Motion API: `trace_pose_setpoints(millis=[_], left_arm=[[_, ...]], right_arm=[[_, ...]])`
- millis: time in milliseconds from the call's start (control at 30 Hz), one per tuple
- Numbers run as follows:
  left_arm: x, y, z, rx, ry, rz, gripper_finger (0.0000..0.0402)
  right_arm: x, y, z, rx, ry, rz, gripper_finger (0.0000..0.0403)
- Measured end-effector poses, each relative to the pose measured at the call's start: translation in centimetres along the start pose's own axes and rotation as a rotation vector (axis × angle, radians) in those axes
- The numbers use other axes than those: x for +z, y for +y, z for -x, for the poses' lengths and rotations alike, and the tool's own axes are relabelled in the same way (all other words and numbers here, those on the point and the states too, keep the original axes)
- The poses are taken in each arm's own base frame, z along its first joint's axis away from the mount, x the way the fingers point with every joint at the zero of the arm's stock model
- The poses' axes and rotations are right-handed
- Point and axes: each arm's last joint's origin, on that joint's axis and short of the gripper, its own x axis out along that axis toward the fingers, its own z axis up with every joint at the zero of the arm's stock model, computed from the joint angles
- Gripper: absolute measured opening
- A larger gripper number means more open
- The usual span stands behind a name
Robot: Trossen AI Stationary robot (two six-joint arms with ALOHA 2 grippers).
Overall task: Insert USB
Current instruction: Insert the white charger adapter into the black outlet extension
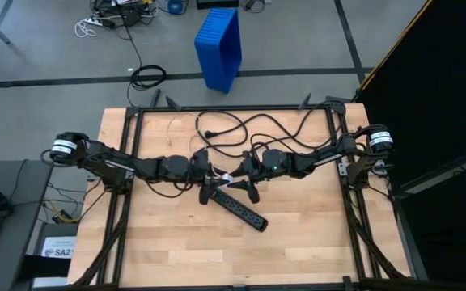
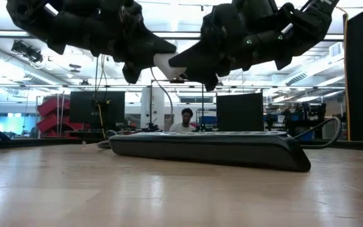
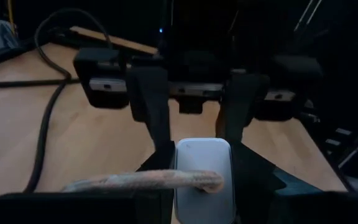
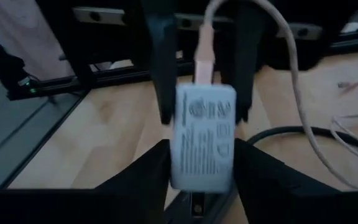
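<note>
A small white charger block (image 4: 204, 137) with a printed label hangs in the air above the table's middle (image 1: 221, 176). The thin pale USB cable (image 4: 291, 81) ends in a light plug (image 4: 204, 59) that sits at the block's end facing my left arm, and the cable bends off sideways (image 3: 135, 180). My right gripper (image 4: 202, 149) is shut on the block. My left gripper (image 3: 204, 158) faces it from the table's left. It is mostly shut, with a finger on each side of the block's plug end and both close to it. My right gripper pinches the white block's two long sides (image 4: 182, 155) between its fingers, coming level from the table's right and lying along the block. The block is lifted clear of the table (image 2: 169, 63), its plug end pointing at my left gripper. My left gripper's fingers (image 4: 163, 74) flank that end; whether they touch it I cannot tell.
A black power strip (image 1: 235, 207) (image 2: 207, 148) lies slantwise on the wooden table just near of the grippers. Its thick black cord (image 1: 241, 129) loops over the far half. A dark metal frame (image 1: 136, 145) edges the table. A blue bin (image 1: 219, 44) stands on the floor beyond.
</note>
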Motion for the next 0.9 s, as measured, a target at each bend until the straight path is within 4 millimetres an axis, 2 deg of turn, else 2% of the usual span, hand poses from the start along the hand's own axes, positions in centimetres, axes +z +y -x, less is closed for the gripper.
trace_pose_setpoints(millis=[67, 167, 367, 500, 733, 900], left_arm=[[-0.1, 0.0, 0.0, -0.017, 0.008, -0.038, 0.0098], [0.0, -0.1, 0.0, -0.028, 0.007, -0.108, 0.0104], [0.1, -0.3, 0.2, -0.065, 0.002, -0.329, 0.0212], [0.2, -0.4, 0.2, -0.057, -0.014, -0.452, 0.0252], [0.2, -1.0, 0.2, -0.072, -0.042, -0.651, 0.0262], [0.2, -1.3, 0.3, -0.104, -0.054, -0.681, 0.0263]], right_arm=[[0.0, 0.0, 0.0, 0.013, 0.006, -0.002, 0.0088], [0.0, -0.3, 0.1, 0.035, 0.011, 0.006, 0.0086], [0.1, -0.5, 0.2, 0.146, 0.026, -0.019, 0.0086], [0.2, -0.8, 0.3, 0.190, 0.027, -0.040, 0.0086], [0.4, -1.6, 0.6, 0.271, 0.032, -0.097, 0.0086], [0.8, -2.1, 0.8, 0.324, 0.017, -0.135, 0.0086]])
